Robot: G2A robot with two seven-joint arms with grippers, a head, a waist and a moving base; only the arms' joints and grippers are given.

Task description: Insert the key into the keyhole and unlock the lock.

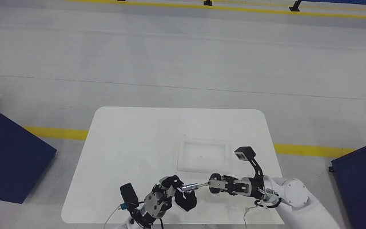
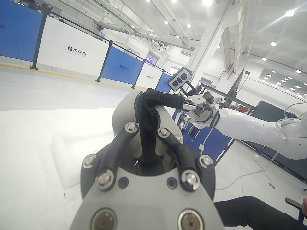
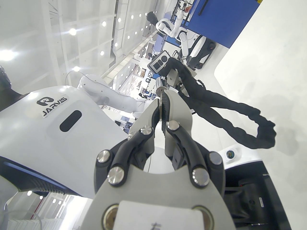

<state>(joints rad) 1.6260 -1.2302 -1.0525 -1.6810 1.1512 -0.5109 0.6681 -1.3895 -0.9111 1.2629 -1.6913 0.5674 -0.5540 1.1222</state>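
The left claw (image 2: 146,107) is clenched on the lock (image 2: 168,100); the right claw (image 3: 165,104) pinches the key (image 3: 163,96), tip at the keyhole (image 3: 160,87). Pushing home and turning probably remain.

Left gripper (image 1: 178,187), right gripper (image 1: 209,184) well above the table, facing tip to tip; both clamped tight, wrists roughly level.

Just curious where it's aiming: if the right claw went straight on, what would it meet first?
The right claw, shut on a small metal key, points at the silver metal lock head of the black fabric-sleeved cable. It would probably meet that first; the gap is unclear.
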